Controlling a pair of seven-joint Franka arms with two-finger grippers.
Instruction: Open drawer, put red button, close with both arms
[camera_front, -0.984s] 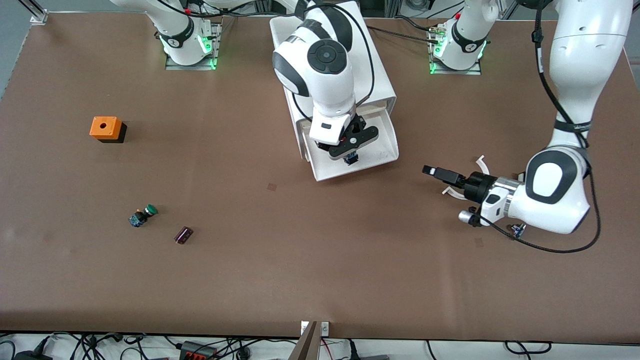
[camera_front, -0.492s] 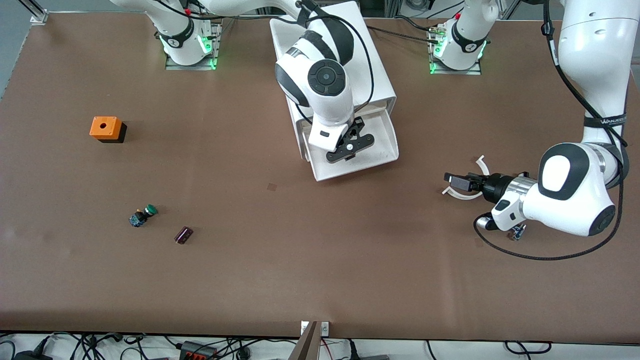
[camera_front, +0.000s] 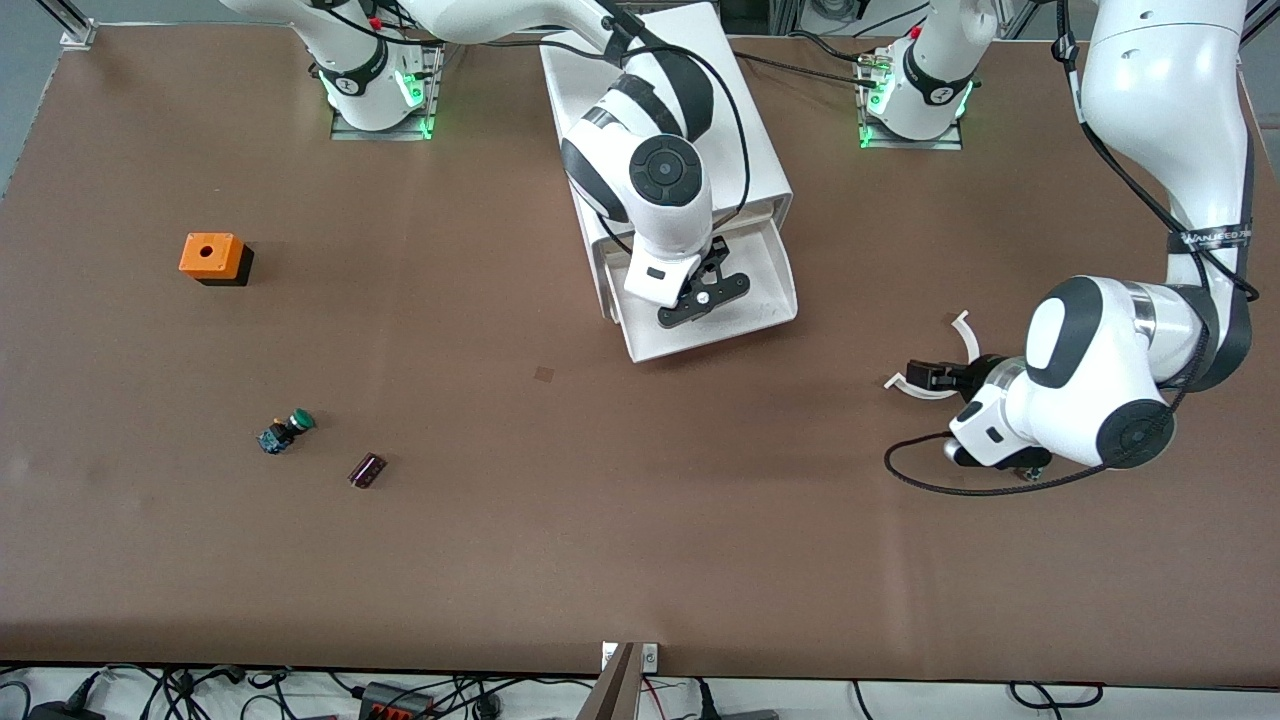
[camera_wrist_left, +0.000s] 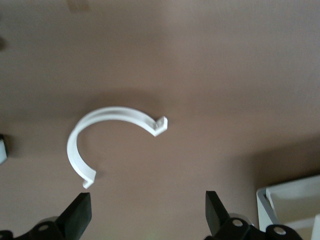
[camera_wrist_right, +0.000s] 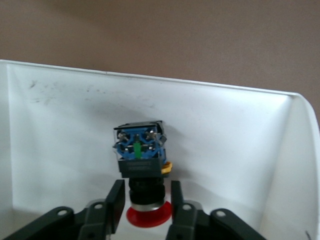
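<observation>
Red button (camera_wrist_right: 140, 165) lies in the open drawer (camera_front: 775, 300) between the slightly parted fingers of the right gripper (camera_wrist_right: 147, 205), which should spread fully and lift straight up, while the left gripper (camera_wrist_left: 145, 215) waits wide open over a white clip (camera_wrist_left: 107, 137).

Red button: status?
Right claw in the open drawer, fingers flanking the red button, grip unclear. Left claw open, waiting over the white clip. Nothing in the way.
</observation>
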